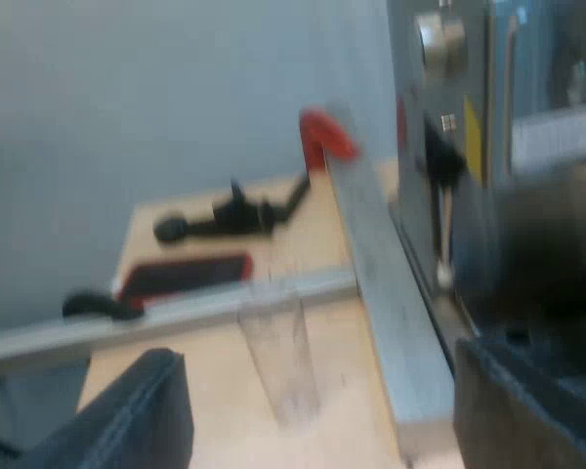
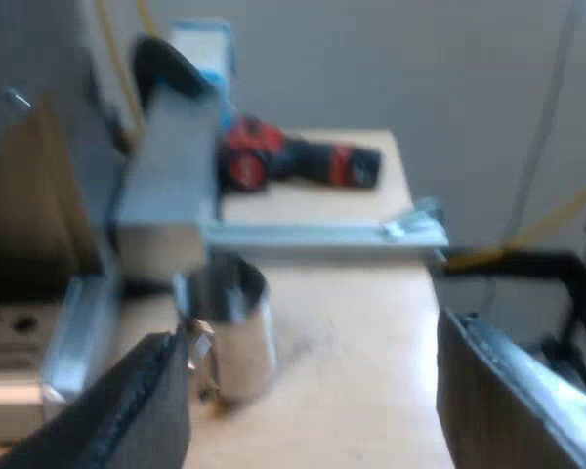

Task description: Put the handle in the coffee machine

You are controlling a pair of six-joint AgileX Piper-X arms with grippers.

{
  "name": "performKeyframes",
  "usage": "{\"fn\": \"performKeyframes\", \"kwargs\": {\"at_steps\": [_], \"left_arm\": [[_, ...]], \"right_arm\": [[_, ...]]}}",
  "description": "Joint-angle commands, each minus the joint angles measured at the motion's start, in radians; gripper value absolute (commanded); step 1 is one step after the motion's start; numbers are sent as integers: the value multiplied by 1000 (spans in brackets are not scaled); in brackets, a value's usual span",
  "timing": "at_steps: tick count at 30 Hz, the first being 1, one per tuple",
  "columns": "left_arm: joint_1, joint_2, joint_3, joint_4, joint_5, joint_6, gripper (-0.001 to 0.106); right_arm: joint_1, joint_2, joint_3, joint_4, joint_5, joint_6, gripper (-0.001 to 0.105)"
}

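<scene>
Gaping wide with nothing held, the left gripper (image 1: pixel 317 376) is kept low over the table (image 1: pixel 215 391), close beside the coffee machine (image 1: pixel 488 195). This pose is judged to be an approach toward the machine's front, with the fingers ready to close on something. What may be the handle (image 1: pixel 438 156), a dark shape with a touch of red, is seen at that front. Whether it is locked in cannot be told.

A measuring glass (image 1: pixel 278 357) stands ahead of the open fingers, untouched. The right gripper (image 2: pixel 313 337) is likewise spread and empty, held near a steel mug (image 2: pixel 230 332).

Metal rails (image 1: pixel 381 274) are laid across the table and could obstruct a low sweep. A red clamp (image 1: pixel 324 137) is fixed at the table's edge, and a red-and-black power tool (image 2: pixel 298 161) lies near another edge.
</scene>
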Motion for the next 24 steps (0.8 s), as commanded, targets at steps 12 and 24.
{"fn": "performKeyframes", "kwargs": {"at_steps": [12,24], "left_arm": [[1,-138,180,-131,-10,-21,59],[-36,-138,274,-86,-10,-16,59]], "right_arm": [[-5,-40,242,-124,-40,-10,58],[-5,-39,390,-123,-40,61,58]]}}
